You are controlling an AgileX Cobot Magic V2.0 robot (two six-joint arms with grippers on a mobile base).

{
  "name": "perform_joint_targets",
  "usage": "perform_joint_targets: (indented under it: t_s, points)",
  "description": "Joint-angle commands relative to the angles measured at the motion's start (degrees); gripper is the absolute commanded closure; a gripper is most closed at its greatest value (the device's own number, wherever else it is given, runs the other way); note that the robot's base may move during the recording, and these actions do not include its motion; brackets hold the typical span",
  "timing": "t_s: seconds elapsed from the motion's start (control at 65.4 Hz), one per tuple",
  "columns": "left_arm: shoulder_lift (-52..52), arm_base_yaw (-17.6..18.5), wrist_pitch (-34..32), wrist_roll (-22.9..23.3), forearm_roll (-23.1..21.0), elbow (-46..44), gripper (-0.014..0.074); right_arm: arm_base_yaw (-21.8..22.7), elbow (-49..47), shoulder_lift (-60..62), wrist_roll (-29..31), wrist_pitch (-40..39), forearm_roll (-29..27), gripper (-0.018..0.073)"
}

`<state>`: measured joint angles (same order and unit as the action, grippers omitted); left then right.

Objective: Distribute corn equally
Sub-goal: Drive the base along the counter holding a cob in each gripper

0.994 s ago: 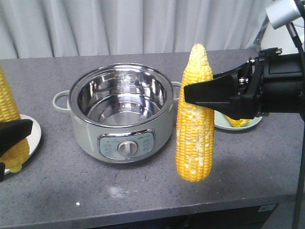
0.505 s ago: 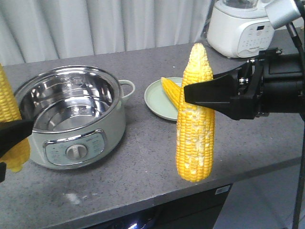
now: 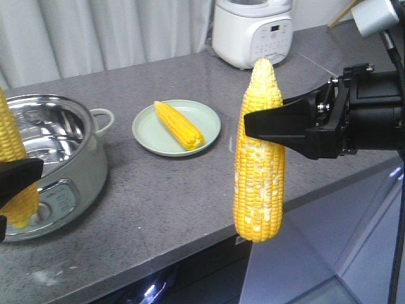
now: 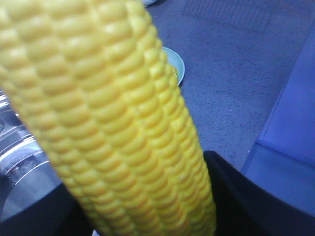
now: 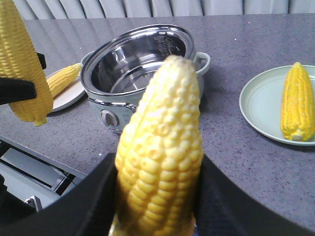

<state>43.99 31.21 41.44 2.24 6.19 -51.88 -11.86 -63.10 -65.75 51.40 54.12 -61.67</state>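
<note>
Holds the pale-patched cob upright, clamped in the right tool, a plain cob in the left tool; risks either pivoting loose from so narrow a pinch.

The front view is swinging across the tabletop. The steel pot is sliding far to the left of the pale-patched cob and is getting cut by the frame edge. The green plate carrying a plain cob is emerging from behind the pale-patched cob to its left. A white appliance is appearing behind the pale-patched cob.
</note>
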Motion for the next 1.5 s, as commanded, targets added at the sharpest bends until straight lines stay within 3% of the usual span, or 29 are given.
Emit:
perform_joint_targets:
  t_s: [0.0, 1.484]
  points:
    - [-0.3, 0.3, -3.9, -0.1, 0.4, -1.5, 0.0293, 0.1, -1.4, 1.2, 0.5, -1.3, -3.4, 0.0347]
    - [-0.3, 0.3, -3.9, -0.1, 0.4, -1.5, 0.0293, 0.1, -1.4, 1.2, 0.5, -1.3, -3.4, 0.0347]
